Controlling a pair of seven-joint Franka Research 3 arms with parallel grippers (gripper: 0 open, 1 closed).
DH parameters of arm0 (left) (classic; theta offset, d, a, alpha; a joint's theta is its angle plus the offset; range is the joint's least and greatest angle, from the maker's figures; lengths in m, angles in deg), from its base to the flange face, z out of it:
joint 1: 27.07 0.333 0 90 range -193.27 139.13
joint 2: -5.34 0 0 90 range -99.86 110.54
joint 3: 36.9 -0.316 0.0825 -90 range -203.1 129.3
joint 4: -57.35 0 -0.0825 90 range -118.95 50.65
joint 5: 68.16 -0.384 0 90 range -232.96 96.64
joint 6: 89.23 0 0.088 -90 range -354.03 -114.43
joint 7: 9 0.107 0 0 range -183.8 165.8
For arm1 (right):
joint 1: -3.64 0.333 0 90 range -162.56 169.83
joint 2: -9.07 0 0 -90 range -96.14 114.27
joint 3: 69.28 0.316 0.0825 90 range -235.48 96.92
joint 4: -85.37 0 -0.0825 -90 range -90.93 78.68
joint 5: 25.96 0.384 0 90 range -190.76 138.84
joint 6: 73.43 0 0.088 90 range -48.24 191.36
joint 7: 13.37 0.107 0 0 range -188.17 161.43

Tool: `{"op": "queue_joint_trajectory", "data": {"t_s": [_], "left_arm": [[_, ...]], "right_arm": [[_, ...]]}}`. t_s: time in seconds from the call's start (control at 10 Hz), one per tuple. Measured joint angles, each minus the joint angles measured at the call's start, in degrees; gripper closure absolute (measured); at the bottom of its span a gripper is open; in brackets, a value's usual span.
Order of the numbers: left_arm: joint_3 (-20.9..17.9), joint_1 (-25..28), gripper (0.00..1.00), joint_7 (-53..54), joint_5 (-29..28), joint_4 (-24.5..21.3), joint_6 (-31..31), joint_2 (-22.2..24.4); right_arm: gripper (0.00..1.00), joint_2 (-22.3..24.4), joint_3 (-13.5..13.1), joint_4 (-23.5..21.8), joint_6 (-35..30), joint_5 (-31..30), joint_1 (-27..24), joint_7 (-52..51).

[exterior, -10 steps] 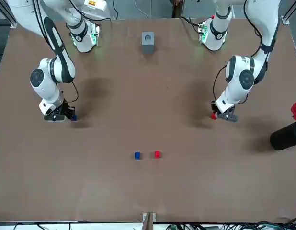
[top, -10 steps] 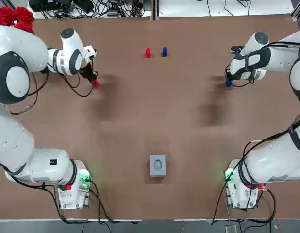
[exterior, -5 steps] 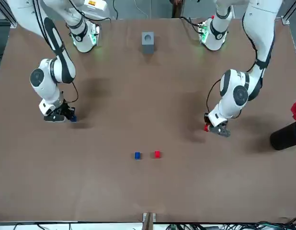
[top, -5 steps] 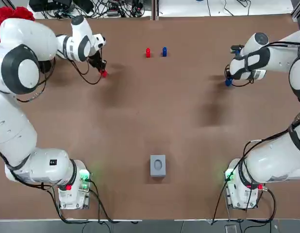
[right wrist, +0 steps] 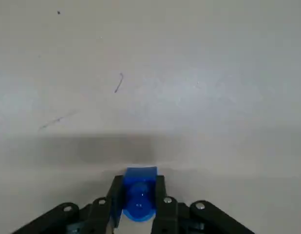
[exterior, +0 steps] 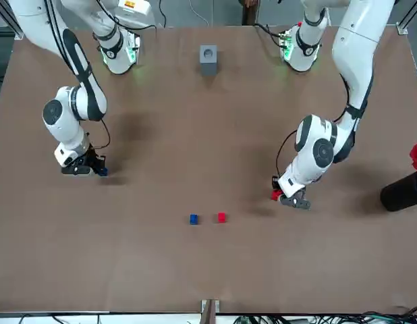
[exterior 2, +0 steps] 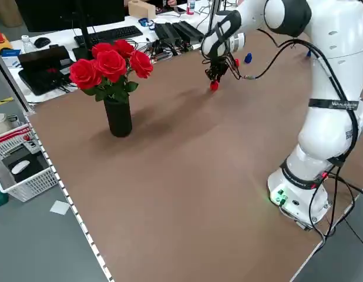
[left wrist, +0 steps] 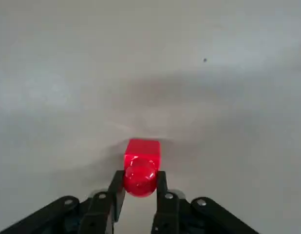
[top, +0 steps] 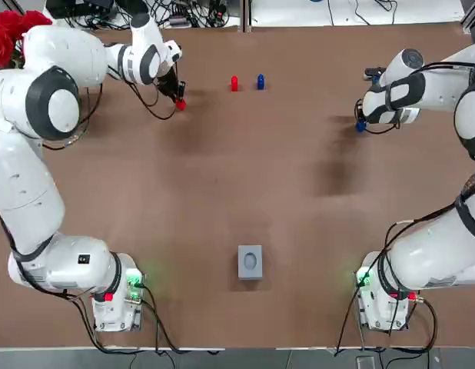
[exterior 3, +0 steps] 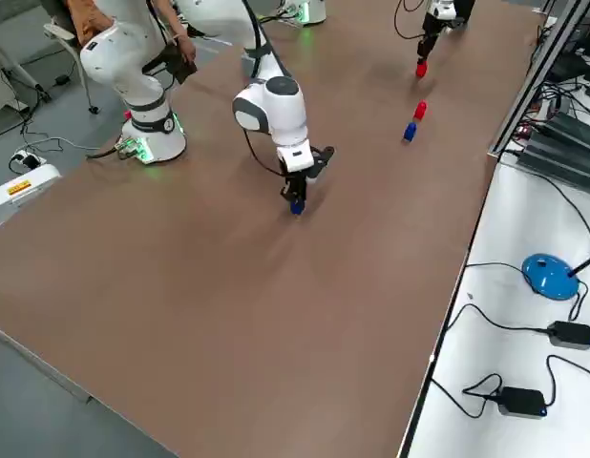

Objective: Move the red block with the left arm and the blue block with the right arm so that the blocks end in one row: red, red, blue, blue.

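— Toward the far edge of the brown counter (top: 245,177): left hand (top: 178,98) clamped on a small red plastic block (top: 181,104), near the resting red block (top: 234,83) and resting blue block (top: 260,81).
— Right hand (top: 361,123)?
— Gripping a small blue plastic block (top: 360,127), well apart from that pair.
— Risks?
— Might knock the resting pair on approach; might release crooked and break the row.

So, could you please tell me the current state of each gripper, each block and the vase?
left gripper: shut on the held red block.
right gripper: shut on the held blue block.
loose red block: standing free on the table, ungripped.
loose blue block: standing free beside it, not touching, ungripped.
vase: upright, holding roses.
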Motion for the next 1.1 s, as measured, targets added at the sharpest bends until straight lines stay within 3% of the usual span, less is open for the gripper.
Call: {"op": "queue_joint_trajectory", "data": {"t_s": [0.2,0.5,0.9,1.1], "left_arm": [[0.1,-1.4,0.70,-3.8,-1.4,5.4,1.3,-3.0],[2.6,-2.6,0.70,-12.1,-11.1,12.9,4.1,-7.9],[5.4,-3.6,0.70,-16.8,-11.8,21.5,8.7,-13.6],[5.5,-5.5,0.70,-19.4,-11.8,26.5,10.8,-16.4]], "right_arm": [[0.70,-1.4,1.6,2.1,0.2,0.0,0.1,2.7],[0.70,-3.7,4.0,5.6,0.2,0.0,0.7,7.7],[0.70,-7.6,7.3,11.6,0.0,0.0,2.0,15.2],[0.70,-8.4,7.7,13.4,-1.4,-0.1,2.6,16.8]]}}
